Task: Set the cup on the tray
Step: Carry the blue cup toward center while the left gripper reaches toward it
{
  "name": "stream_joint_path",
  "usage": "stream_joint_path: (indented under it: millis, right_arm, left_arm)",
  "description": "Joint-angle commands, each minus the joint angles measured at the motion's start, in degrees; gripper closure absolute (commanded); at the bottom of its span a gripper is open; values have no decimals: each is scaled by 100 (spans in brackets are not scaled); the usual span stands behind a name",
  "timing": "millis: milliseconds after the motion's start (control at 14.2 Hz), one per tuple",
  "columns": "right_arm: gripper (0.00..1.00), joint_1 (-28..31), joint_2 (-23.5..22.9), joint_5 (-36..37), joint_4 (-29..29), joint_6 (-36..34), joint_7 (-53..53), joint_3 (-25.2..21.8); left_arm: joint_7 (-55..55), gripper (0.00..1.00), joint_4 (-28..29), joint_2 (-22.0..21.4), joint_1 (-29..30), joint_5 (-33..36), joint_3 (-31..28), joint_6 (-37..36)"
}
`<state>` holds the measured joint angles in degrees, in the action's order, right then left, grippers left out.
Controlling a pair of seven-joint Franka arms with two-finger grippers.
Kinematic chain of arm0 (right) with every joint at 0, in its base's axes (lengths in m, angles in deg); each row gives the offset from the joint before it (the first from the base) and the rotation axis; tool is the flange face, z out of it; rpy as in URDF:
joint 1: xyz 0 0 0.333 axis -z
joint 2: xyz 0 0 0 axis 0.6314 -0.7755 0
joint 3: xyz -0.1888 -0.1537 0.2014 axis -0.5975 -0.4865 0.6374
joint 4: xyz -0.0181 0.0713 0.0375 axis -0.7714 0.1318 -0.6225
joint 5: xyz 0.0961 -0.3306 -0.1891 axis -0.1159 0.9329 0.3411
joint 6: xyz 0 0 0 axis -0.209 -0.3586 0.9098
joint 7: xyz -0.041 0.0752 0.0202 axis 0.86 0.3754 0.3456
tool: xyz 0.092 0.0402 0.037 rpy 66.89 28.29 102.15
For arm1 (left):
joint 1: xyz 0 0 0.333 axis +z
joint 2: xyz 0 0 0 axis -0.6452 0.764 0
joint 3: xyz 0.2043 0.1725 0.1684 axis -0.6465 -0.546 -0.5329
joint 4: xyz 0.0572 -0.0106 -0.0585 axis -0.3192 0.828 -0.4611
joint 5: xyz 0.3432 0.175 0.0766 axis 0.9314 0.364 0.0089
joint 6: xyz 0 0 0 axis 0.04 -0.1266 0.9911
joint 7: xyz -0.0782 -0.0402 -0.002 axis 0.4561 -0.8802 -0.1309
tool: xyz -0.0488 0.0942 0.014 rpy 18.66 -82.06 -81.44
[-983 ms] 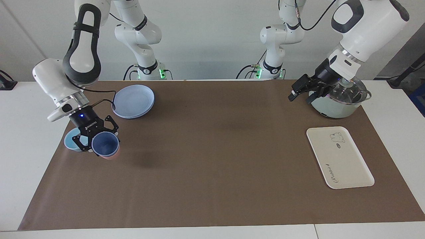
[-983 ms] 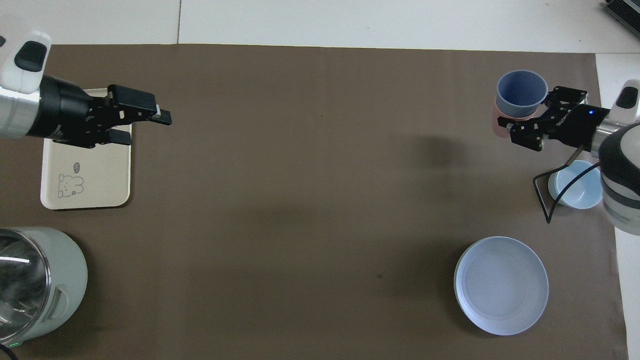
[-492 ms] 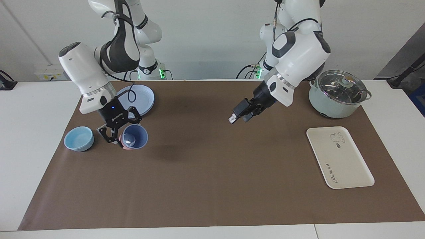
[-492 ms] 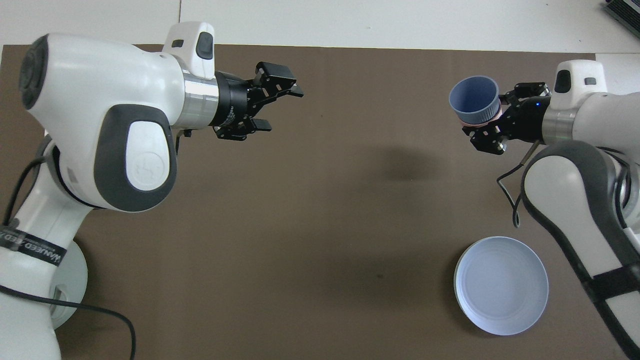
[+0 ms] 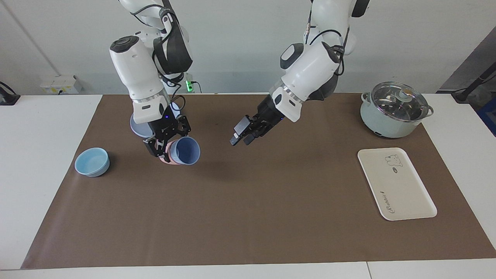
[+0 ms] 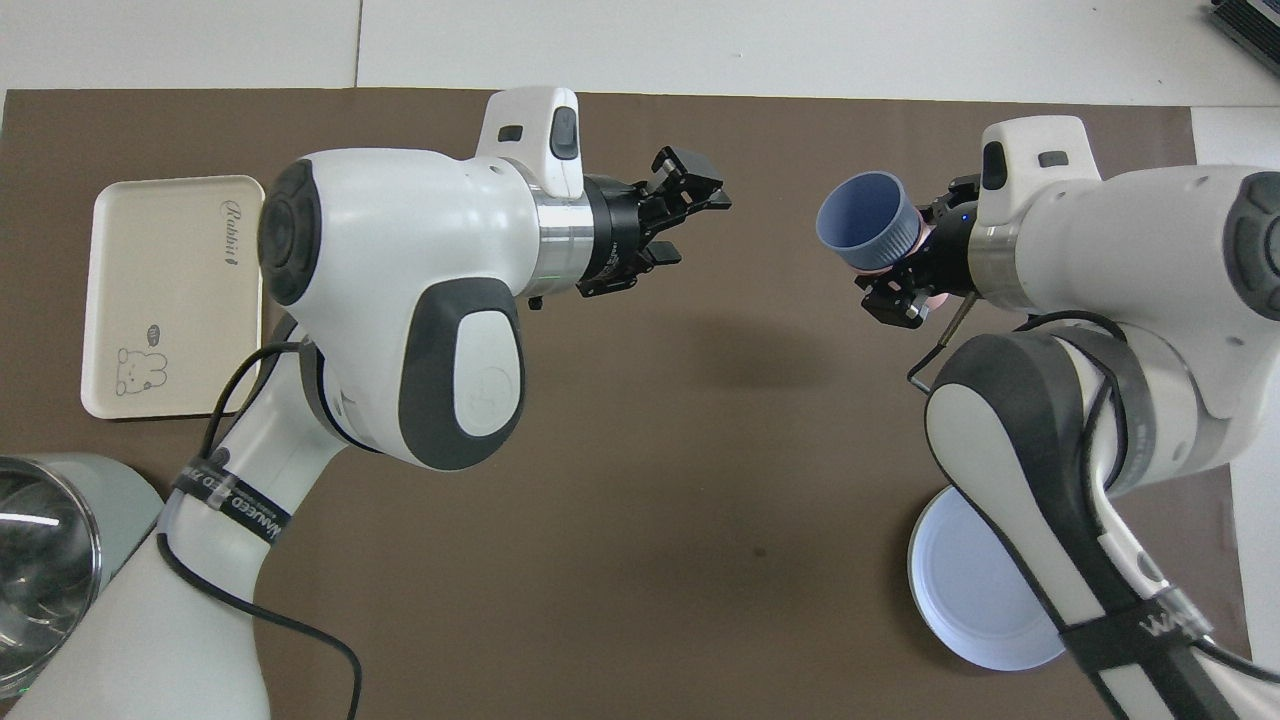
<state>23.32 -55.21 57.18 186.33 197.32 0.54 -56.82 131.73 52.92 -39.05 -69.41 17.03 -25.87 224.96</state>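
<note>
My right gripper (image 5: pixel 167 142) is shut on the periwinkle-blue cup (image 5: pixel 186 152), which sits nested in a pink cup (image 5: pixel 169 158). It holds the pair tilted in the air over the mat, mouth toward the left arm's end. The cup also shows in the overhead view (image 6: pixel 865 225) in front of the right gripper (image 6: pixel 912 272). My left gripper (image 5: pixel 240 140) is open and empty over the middle of the mat, pointing at the cup; it shows in the overhead view too (image 6: pixel 700 228). The cream tray (image 5: pixel 395 184) lies flat and bare at the left arm's end (image 6: pixel 170 290).
A light-blue bowl (image 5: pixel 92 162) stands at the right arm's end. A round blue plate (image 6: pixel 970 610) lies near the right arm's base, partly covered by the arm. A lidded pale-green pot (image 5: pixel 395 110) stands nearer to the robots than the tray.
The right gripper has carried the nested cups up from beside the bowl toward the table's middle. The left gripper has swung from over the pot and tray to the middle.
</note>
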Motion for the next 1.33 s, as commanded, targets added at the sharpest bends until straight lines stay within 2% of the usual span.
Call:
stream_joint_path:
  millis: [0,281,702,773,913,983,1054,1124,1264]
  right_arm:
    - [100,-253,23,538,-110,-307,381,-24]
    - [100,-342,32,688,-110,-405,390,-24]
    - [100,-421,23,820,-110,-405,390,-15]
    - [100,-421,23,820,-110,-405,390,-24]
    - [100,-421,32,820,-102,-396,390,-24]
    - [100,-421,23,829,-101,-396,390,-24]
    - [100,-421,32,821,-101,-396,390,-24]
    - [100,-421,23,820,-101,-396,390,-24]
    - [100,-421,23,820,-93,-387,390,-24]
  left_arm:
    - [61,32,-278,392,-294,-121,-100,281]
    - [157,35,-295,629,-575,-112,-91,711]
    - [166,40,-304,682,-901,-121,-91,765]
    - [175,46,-339,691,-910,-121,-91,783]
    - [175,65,-374,726,-919,-95,-91,783]
    - [166,77,-453,744,-910,-77,-91,774]
    - [166,95,-514,787,-892,-68,-91,765]
    - [166,100,-532,797,-884,-60,-100,774]
    - [166,100,-559,797,-883,10,-100,765]
